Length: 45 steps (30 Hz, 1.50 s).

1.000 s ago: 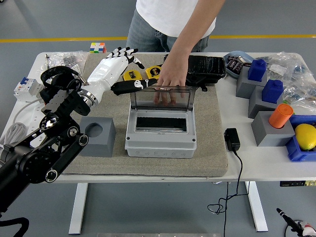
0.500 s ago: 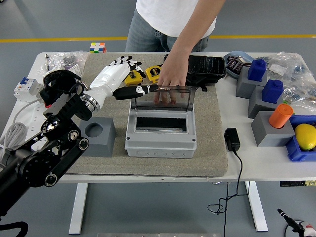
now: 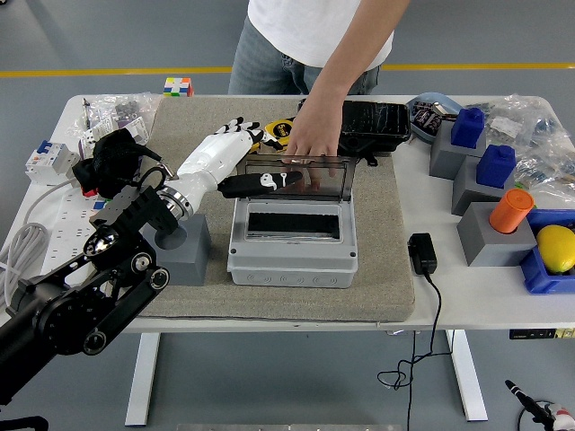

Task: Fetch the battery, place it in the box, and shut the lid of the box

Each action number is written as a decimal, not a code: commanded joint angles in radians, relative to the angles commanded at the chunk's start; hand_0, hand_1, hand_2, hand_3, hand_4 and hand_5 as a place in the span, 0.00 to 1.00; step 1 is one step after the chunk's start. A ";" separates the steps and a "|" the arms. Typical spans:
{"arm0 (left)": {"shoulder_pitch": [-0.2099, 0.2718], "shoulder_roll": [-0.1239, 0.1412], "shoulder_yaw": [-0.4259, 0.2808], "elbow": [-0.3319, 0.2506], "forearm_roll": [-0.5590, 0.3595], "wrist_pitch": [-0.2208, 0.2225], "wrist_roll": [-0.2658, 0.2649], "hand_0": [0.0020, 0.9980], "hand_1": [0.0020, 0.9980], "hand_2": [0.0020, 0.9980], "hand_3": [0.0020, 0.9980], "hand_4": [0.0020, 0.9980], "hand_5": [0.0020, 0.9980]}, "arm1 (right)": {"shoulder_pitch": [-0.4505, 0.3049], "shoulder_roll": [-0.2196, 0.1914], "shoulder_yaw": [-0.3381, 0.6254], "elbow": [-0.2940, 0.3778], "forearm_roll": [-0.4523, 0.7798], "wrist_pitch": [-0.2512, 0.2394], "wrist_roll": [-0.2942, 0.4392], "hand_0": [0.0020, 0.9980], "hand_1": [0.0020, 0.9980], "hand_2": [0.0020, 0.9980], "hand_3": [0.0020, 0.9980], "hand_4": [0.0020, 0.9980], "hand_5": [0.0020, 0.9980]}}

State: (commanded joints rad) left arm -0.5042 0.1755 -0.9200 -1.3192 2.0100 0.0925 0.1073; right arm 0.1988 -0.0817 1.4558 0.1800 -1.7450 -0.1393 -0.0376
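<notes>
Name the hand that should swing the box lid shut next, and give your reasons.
Left. The left hand already reaches over the mat, its thumb against the raised clear lid of the grey box. The right hand is just in view at the bottom right corner. A person's hand rests at the lid's far side.

White rectangular table [image 3: 467, 296] on white legs, covered mid-span by a grey-brown felt mat [image 3: 382, 269]. On the mat: light grey plastic box [image 3: 292, 251] with clear hinged lid [image 3: 301, 178] raised, a grey block with a round hole [image 3: 184, 251], black wrapped battery pack [image 3: 375, 126], yellow tape measures [image 3: 274, 133]. Directly on the tabletop: black power adapter [image 3: 422, 253] with cord over the near edge, grey blocks topped by blue shapes [image 3: 476, 153], orange cylinder [image 3: 512, 211], yellow lemon [image 3: 557, 247] in a blue tray [image 3: 537, 280], white power strip [image 3: 36, 211], colourful puzzle cube [image 3: 178, 86].
</notes>
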 joint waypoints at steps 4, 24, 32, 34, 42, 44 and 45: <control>-0.003 0.008 0.000 -0.008 0.006 -0.012 0.012 1.00 0.87 0.64 0.71 1.00 1.00 | 0.003 -0.004 0.011 0.000 -0.010 0.000 -0.001 0.94 0.91 0.84 0.82 1.00 1.00; -0.029 0.050 0.053 -0.014 0.017 -0.037 0.028 1.00 0.78 0.53 0.64 1.00 1.00 | 0.010 -0.026 0.035 0.000 -0.025 0.001 -0.003 0.94 0.92 0.84 0.83 1.00 1.00; -0.054 0.058 0.070 -0.019 0.018 -0.039 0.026 1.00 0.78 0.53 0.64 1.00 1.00 | 0.015 -0.034 0.051 0.000 -0.035 0.000 -0.004 0.94 0.92 0.84 0.82 1.00 1.00; -0.063 0.067 0.077 -0.025 0.015 -0.041 0.026 1.00 0.78 0.53 0.64 1.00 1.00 | 0.015 -0.035 0.052 0.000 -0.036 0.000 -0.005 0.94 0.92 0.84 0.82 1.00 1.00; -0.073 0.108 0.092 -0.053 0.011 -0.054 0.032 1.00 0.77 0.52 0.64 1.00 1.00 | 0.010 -0.035 0.053 0.000 -0.036 0.000 -0.006 0.94 0.92 0.84 0.82 1.00 1.00; -0.068 0.117 0.105 -0.054 0.006 -0.057 0.032 1.00 0.77 0.52 0.64 1.00 1.00 | 0.007 -0.036 0.053 0.000 -0.035 0.000 -0.006 0.94 0.92 0.84 0.82 1.00 1.00; -0.066 0.121 0.112 -0.053 0.005 -0.059 0.033 1.00 0.77 0.52 0.64 1.00 1.00 | 0.006 -0.036 0.055 0.000 -0.037 0.000 -0.006 0.94 0.92 0.84 0.82 1.00 1.00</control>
State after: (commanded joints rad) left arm -0.5698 0.2965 -0.8084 -1.3724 2.0149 0.0334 0.1401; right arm 0.2046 -0.1175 1.5111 0.1800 -1.7818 -0.1393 -0.0437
